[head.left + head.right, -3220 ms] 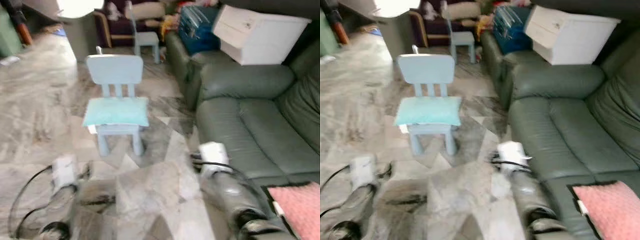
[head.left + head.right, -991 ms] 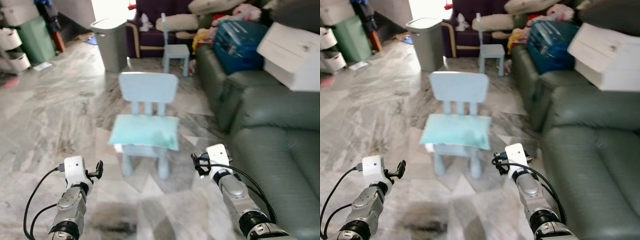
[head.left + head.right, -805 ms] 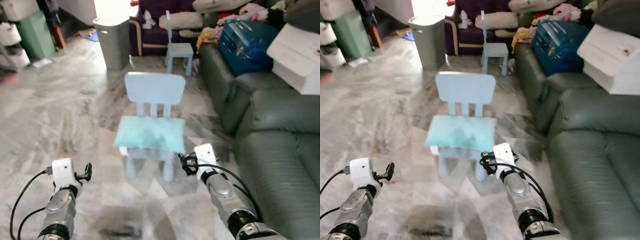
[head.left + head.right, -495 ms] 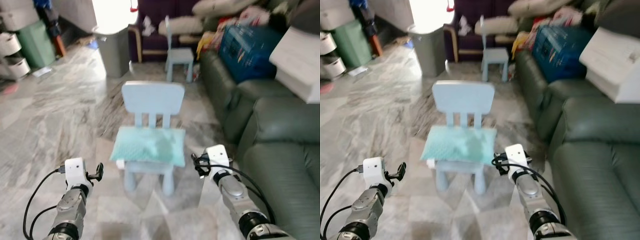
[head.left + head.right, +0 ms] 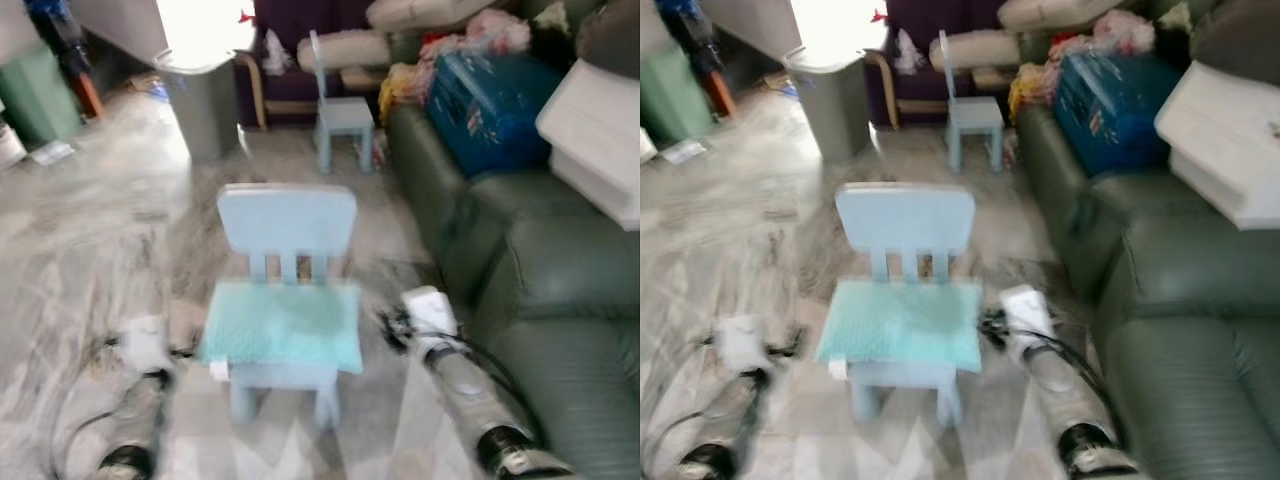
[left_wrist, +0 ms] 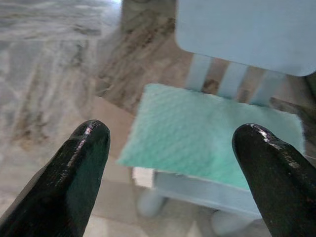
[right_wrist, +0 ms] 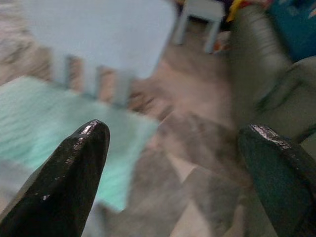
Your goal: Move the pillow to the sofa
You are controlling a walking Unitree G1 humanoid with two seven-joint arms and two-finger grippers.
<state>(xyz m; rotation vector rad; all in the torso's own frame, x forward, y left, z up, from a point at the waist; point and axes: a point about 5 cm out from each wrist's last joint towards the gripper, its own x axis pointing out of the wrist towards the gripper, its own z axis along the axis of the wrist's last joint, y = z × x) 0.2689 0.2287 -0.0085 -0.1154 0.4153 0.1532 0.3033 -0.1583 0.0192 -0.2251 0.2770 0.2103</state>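
A mint-green pillow [image 5: 282, 326] lies flat on the seat of a small pale-blue chair [image 5: 287, 222] on the marble floor [image 5: 90, 230], not on the dark green sofa [image 5: 540, 290], which runs along the scene from 1 to 4 o'clock. The pillow's long axis runs side to side across the seat, parallel to the chair back, its edges overhanging the seat a little.

Both arms are raised toward the chair. The left gripper [image 6: 170, 148] has its two black fingers [image 6: 74, 168] spread wide, and through the gap the pillow sits dead ahead at 12 o'clock, its near corner closest. The right gripper [image 7: 173, 148] also has its fingers [image 7: 64, 173] spread apart; from it the pillow lies off toward 10 o'clock, with the sofa arm at 2 o'clock. In the head views, which are blurred, the right arm [image 5: 450, 370] reaches up just beside the pillow's right edge, while the left arm [image 5: 140, 400] sits a little farther off the left edge, so the right looks marginally nearer.

On the sofa, toward 1 o'clock, rest a blue bag [image 5: 480, 100] and a white box [image 5: 595, 140]; what either holds cannot be seen. A grey bin [image 5: 195, 100] stands at 11 o'clock, its contents hidden, with a second small chair [image 5: 340, 105] beyond.
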